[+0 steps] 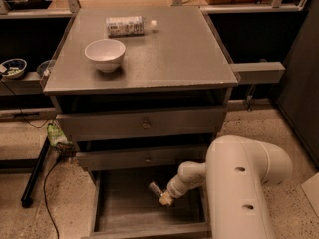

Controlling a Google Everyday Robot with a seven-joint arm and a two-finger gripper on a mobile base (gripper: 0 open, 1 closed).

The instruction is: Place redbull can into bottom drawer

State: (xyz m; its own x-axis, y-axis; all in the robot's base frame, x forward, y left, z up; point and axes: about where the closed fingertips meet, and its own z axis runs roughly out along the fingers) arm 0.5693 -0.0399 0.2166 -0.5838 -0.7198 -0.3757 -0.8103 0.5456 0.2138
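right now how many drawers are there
3: the top drawer under the tabletop, the middle drawer below it, the bottom drawer pulled open with the gripper and redbull can inside.

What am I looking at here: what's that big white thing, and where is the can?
One camera looks down on a grey cabinet from above. The big white shape is the robot's arm, which reaches into the open bottom drawer. The gripper on its end is low inside the drawer, with the can at its tip. Whether it grips the can isn't clear. On the cabinet top are a bowl and a bottle lying on its side.
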